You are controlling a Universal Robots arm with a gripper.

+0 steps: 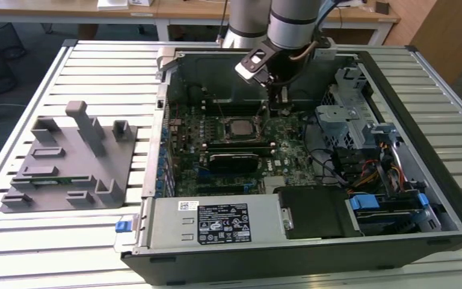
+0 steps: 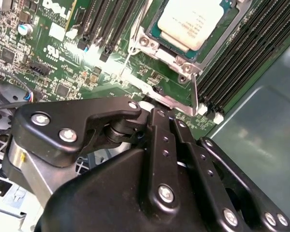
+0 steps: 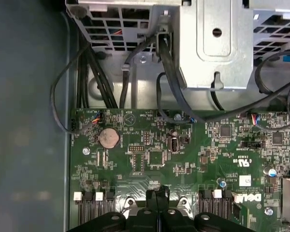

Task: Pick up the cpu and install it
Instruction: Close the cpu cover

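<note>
The cpu [image 1: 239,126], a small square chip with a dull silver top, lies flat in the black-framed socket [image 1: 224,133] on the green motherboard inside the open computer case. In the second wrist view the cpu [image 2: 193,21] sits inside the metal socket frame [image 2: 179,63]. My gripper [image 1: 278,111] hangs just beside the socket toward the exterior view's right, low over the board. Its fingers [image 3: 152,198] are pressed together, and nothing shows between them. In the second wrist view the gripper [image 2: 154,110] tip stands at the socket's edge, close to the thin metal lever [image 2: 194,94].
A grey plastic tray [image 1: 62,162] lies on the slatted table at the exterior view's left, with a green memory stick [image 1: 55,179] in it. The case walls, a metal drive cage [image 1: 348,120], black cables [image 3: 101,82] and the power supply [image 1: 215,220] surround the board.
</note>
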